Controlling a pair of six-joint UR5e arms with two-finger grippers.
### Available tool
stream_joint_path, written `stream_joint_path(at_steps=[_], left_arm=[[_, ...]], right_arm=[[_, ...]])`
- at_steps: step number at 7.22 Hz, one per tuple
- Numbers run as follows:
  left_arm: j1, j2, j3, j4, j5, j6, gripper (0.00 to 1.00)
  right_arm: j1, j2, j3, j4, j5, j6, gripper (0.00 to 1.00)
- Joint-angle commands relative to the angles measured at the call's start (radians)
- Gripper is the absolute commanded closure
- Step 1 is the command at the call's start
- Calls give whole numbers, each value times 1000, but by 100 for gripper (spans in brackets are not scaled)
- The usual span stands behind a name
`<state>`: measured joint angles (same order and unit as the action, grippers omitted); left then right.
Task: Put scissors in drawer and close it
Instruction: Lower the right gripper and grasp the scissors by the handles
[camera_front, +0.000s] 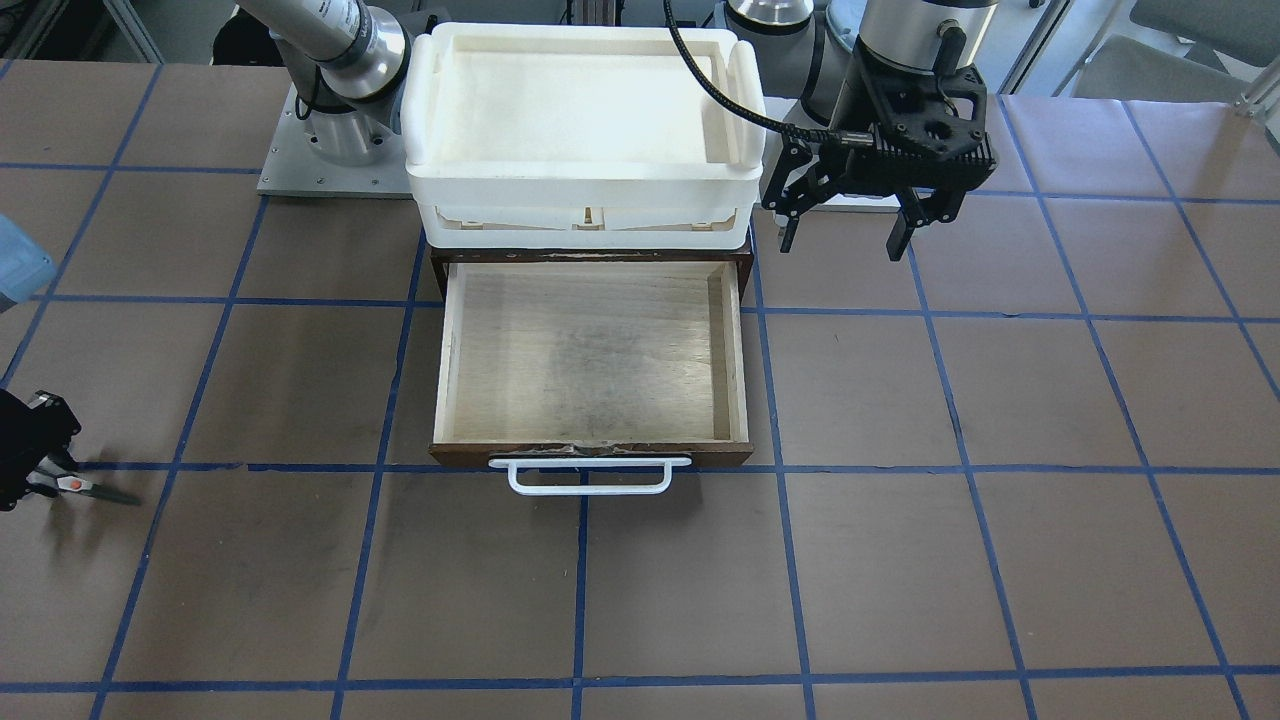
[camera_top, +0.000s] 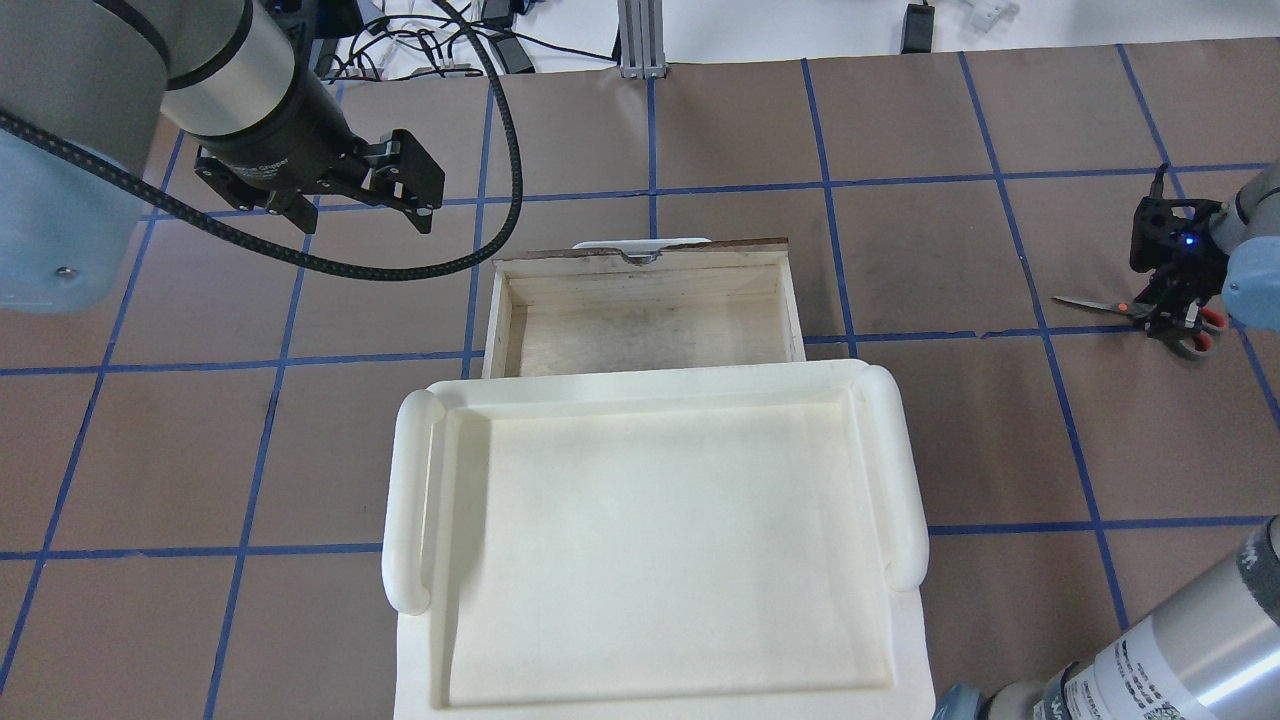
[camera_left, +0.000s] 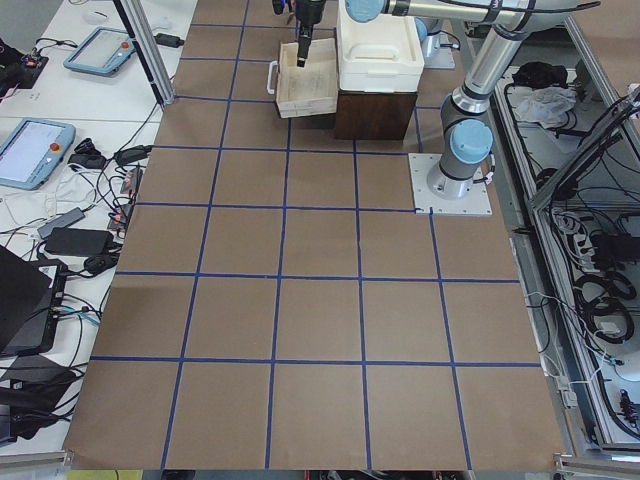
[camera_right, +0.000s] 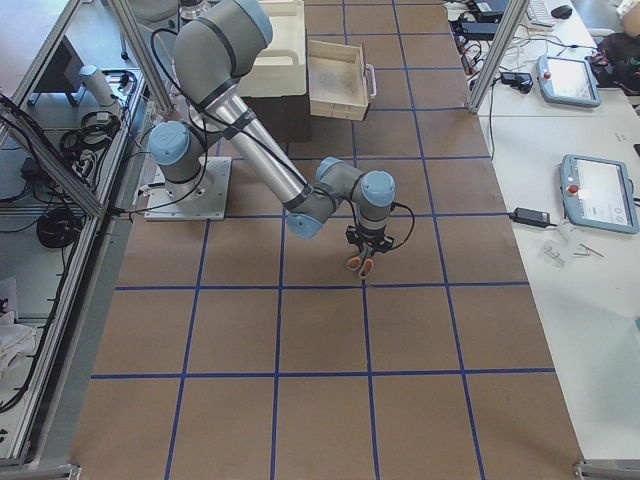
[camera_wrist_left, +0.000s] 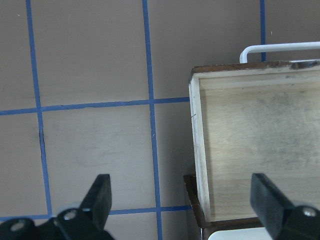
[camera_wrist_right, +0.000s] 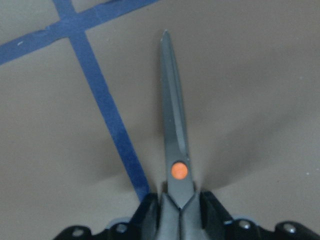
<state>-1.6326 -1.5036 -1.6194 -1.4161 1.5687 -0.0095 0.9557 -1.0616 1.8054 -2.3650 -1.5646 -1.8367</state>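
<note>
Scissors (camera_wrist_right: 175, 145) gripped near the pivot by right claw (camera_top: 1166, 312), blades flat and low over desk (camera_front: 900, 560), out on the right, well apart from drawer (camera_front: 590, 350). Drawer open, empty. Left claw (camera_front: 842, 242) wide, holding nothing, near drawer's left side. Step looks like pickup. Next move likely needs lift, carry left over drawer, release.

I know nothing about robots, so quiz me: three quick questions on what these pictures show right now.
1. True or false: the drawer is pulled out and empty.
2. Which gripper holds the scissors? A) left B) right C) neither
3. Fill in: the left gripper has its fingers ___.
Key: 1 true. 2 B, the right gripper is shut on them. 3 open.
</note>
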Motion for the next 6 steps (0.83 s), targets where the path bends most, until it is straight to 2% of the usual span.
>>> stream_joint_path(at_steps=[1, 2, 4, 5, 6], left_arm=[[0, 3, 0, 8, 2, 3, 0], [2, 5, 1, 8, -1, 3, 0], [0, 8, 1, 8, 2, 3, 0], [0, 6, 0, 8, 1, -6, 0], [2, 28, 3, 3, 10, 2, 0]], right_arm=[[-2, -8, -1, 3, -15, -13, 100], [-2, -55, -1, 6, -20, 8, 100], [11, -191, -41, 99, 0, 53, 100], [56, -236, -60, 146, 12, 53, 100], [152, -271, -98, 215, -6, 71, 100]])
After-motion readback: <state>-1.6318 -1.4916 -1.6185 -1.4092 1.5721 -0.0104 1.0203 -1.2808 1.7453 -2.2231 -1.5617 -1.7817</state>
